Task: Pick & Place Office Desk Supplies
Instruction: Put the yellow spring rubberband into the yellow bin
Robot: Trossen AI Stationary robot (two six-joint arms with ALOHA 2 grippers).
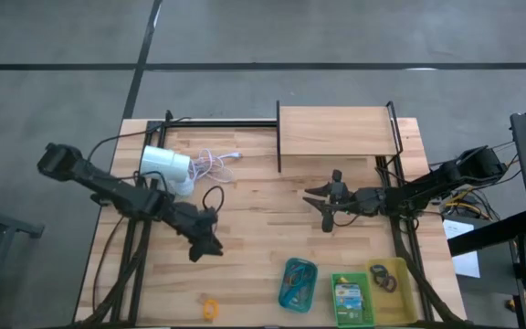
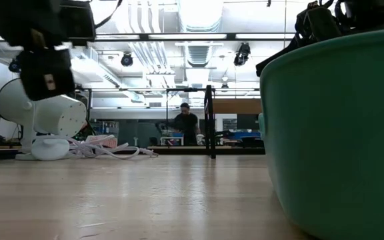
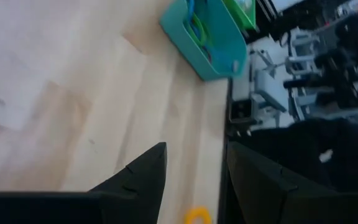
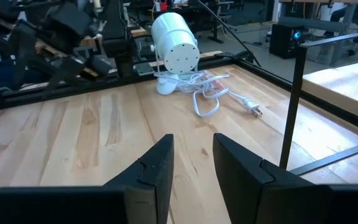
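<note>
Hovering over the desk [image 1: 254, 228], the left gripper [image 1: 205, 247] at lower left and right gripper [image 1: 325, 208] at centre-right both have parted, empty fingers.

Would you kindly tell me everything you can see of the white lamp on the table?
The white lamp is a smooth, plastic-looking cylinder tilted on a small rounded white base. It stands near the table's back left part. Its flat round end face shows small holes. Its white cord lies loosely tangled beside it on the wood, ending in a plug.

White lamp [image 1: 165, 164] with cord [image 1: 210, 164]; raised shelf [image 1: 336, 132]; three trays [image 1: 299, 283].
</note>
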